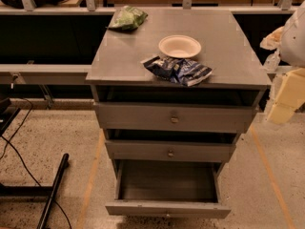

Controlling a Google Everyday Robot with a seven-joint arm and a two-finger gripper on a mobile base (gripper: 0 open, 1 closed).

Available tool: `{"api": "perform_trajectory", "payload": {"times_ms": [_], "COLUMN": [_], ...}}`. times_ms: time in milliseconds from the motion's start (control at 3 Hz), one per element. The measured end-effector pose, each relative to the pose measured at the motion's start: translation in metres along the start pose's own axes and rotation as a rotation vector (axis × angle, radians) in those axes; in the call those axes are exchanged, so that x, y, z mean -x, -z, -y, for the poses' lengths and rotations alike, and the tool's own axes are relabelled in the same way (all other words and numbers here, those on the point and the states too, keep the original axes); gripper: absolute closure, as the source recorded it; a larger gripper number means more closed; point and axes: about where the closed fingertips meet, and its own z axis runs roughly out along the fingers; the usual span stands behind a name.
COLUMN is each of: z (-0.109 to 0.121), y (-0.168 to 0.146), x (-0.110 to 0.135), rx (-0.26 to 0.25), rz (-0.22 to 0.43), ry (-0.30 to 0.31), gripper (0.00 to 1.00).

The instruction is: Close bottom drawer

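Observation:
The bottom drawer (167,208) is the lowest of three grey drawers in a grey cabinet (124,56). It is pulled far out toward me, and its plain grey inside (167,180) is bare. My gripper (286,99), cream-coloured, hangs at the right edge of the view beside the cabinet's top right corner. It is higher than the top drawer, well above and to the right of the bottom drawer, and touches nothing.
The top drawer (174,118) and the middle drawer (170,151) stand slightly open. On the cabinet top lie a white bowl (179,46), a blue snack bag (178,70) and a green bag (127,18). A black pole (53,190) and cables lie on the floor at left.

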Motion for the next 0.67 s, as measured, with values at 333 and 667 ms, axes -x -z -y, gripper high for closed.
{"api": "perform_trajectory", "payload": {"times_ms": [333, 667], "z": [0.000, -0.014], "y": [0.000, -0.013], "x": [0.000, -0.013], "rx": [0.000, 0.048], "rz": [0.000, -0.021], "ry": [0.000, -0.013], "gripper": [0.00, 0.00]}}
